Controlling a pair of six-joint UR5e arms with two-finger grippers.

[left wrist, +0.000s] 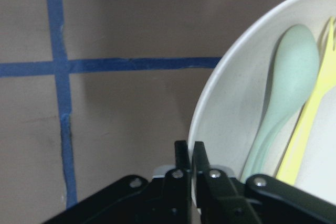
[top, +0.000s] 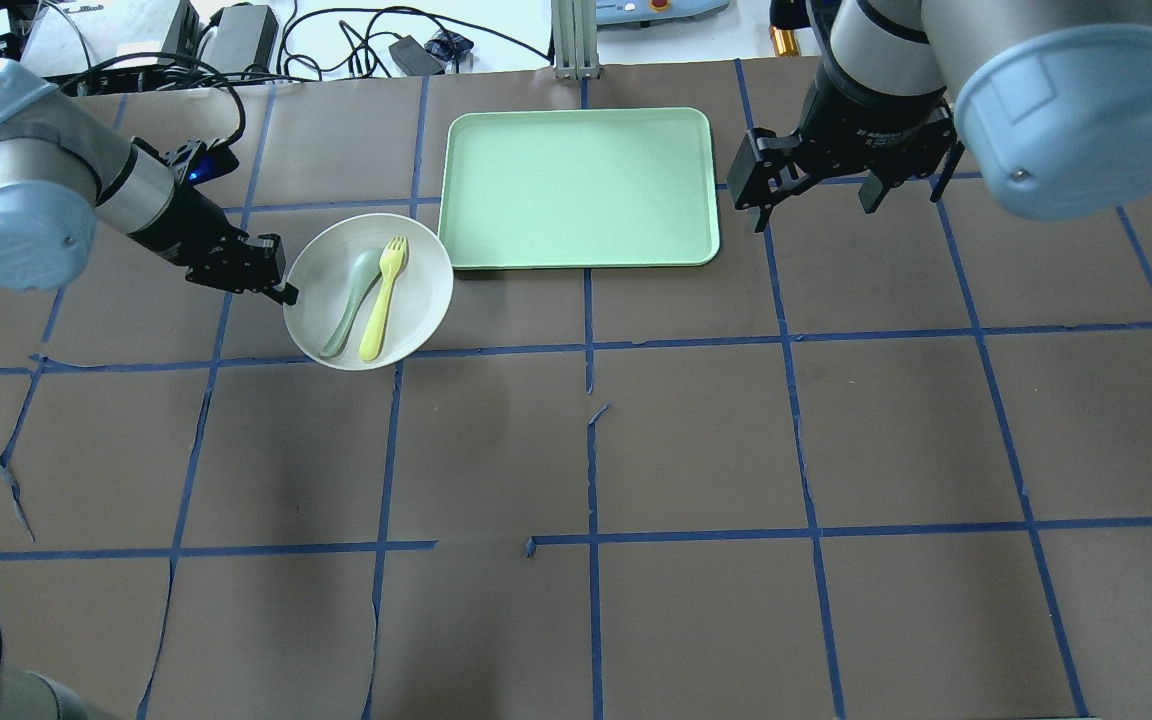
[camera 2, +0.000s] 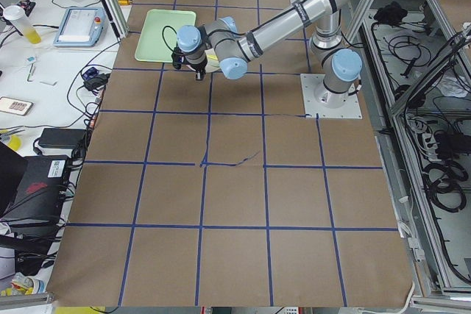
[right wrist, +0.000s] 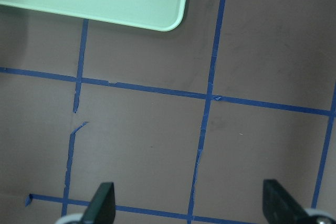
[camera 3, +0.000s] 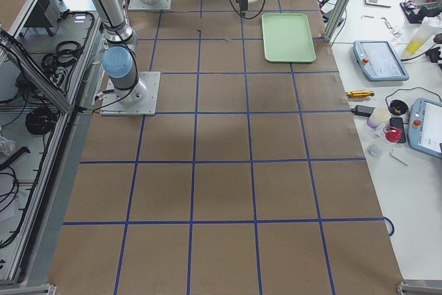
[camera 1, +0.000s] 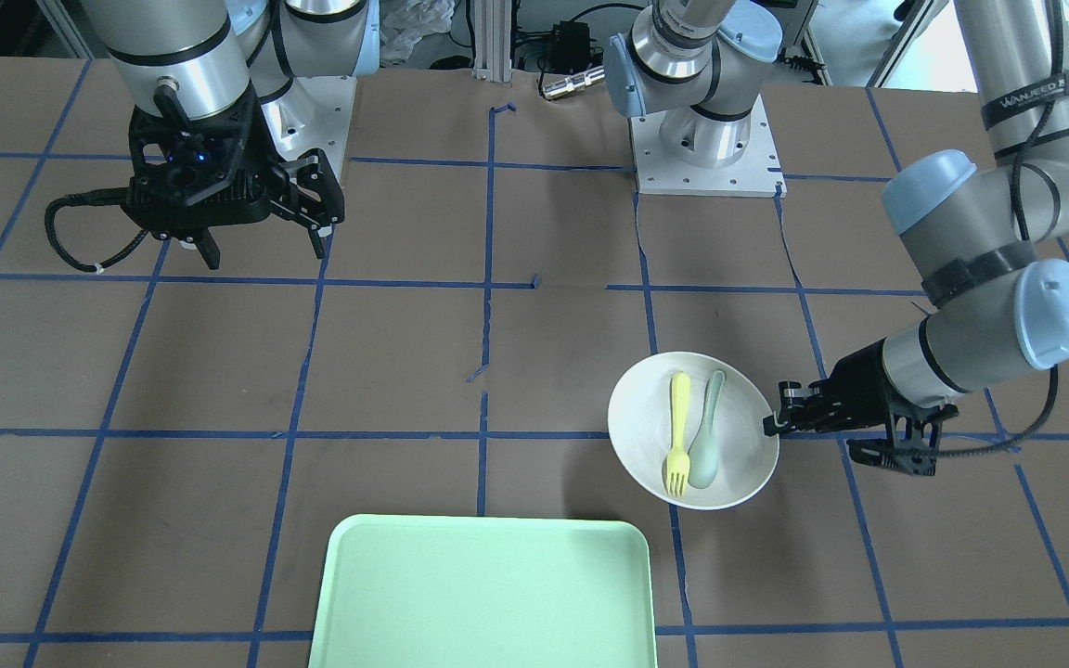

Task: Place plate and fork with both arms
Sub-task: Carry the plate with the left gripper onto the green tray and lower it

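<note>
The tray (top: 576,190) sits just beside the plate (top: 423,288), which carries the fork (top: 383,300) and a spoon (top: 349,303). My left end effector (top: 283,291) pinches the plate's rim; my right end effector (top: 814,210) hangs spread, empty.

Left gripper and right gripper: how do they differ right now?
The left gripper is shut on the rim of the plate; the right gripper is open and holds nothing. The left gripper sits low at the plate's edge, while the right gripper hangs over the table beside the tray. Both are black two-finger grippers.
</note>
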